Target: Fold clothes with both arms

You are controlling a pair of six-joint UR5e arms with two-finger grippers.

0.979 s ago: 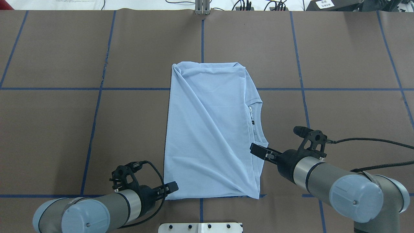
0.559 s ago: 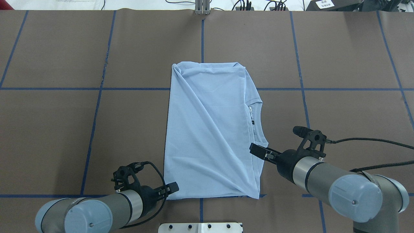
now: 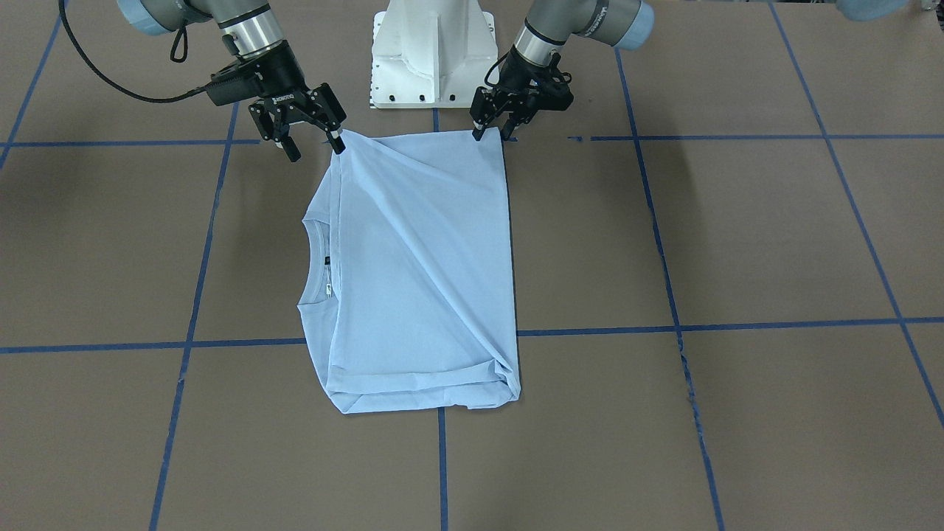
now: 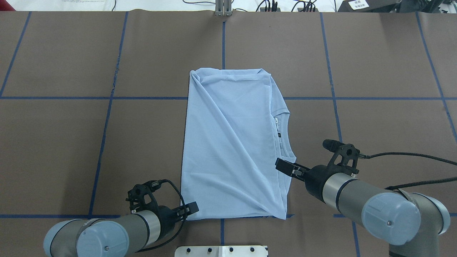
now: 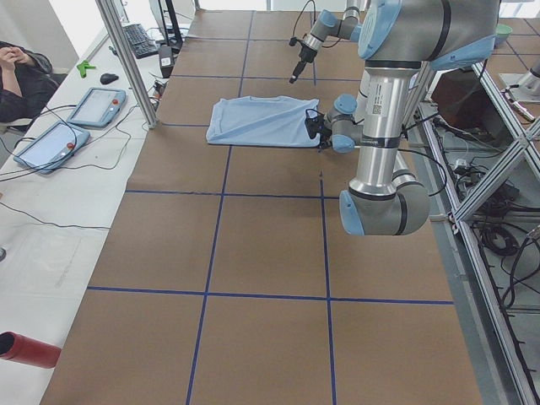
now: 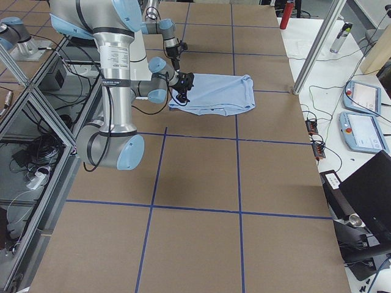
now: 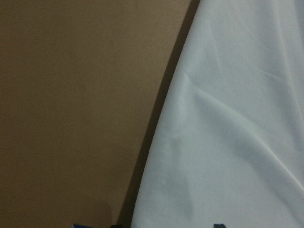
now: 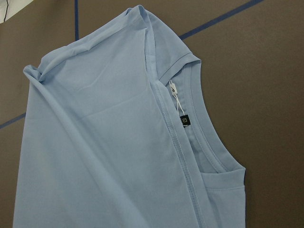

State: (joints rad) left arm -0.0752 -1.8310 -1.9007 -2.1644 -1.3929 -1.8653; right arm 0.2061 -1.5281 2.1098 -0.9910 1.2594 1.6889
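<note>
The pale light-blue T-shirt point(image 4: 228, 142) lies folded lengthwise on the brown table point(image 4: 71, 142), collar and dark neck label point(image 4: 278, 135) towards my right. The palm-tree print is hidden. My left gripper point(image 4: 191, 207) is low at the shirt's near left corner; in the front view point(image 3: 492, 133) its fingers stand slightly apart, astride the corner. The left wrist view shows only the cloth edge point(image 7: 228, 118) and table. My right gripper point(image 3: 313, 145) is open at the near right corner, its fingertips well above the cloth; it also shows overhead point(image 4: 282, 165). The right wrist view shows collar and label point(image 8: 184, 120).
The white pedestal base point(image 3: 431, 51) stands just behind the shirt's near edge. Blue tape lines point(image 4: 107, 98) grid the table. A metal post point(image 4: 223, 9) and cables are at the far edge. Tablets point(image 5: 97, 105) and a seated person point(image 5: 21, 76) are beyond it.
My left arm has hardly moved. The right arm and the shirt have hardly moved.
</note>
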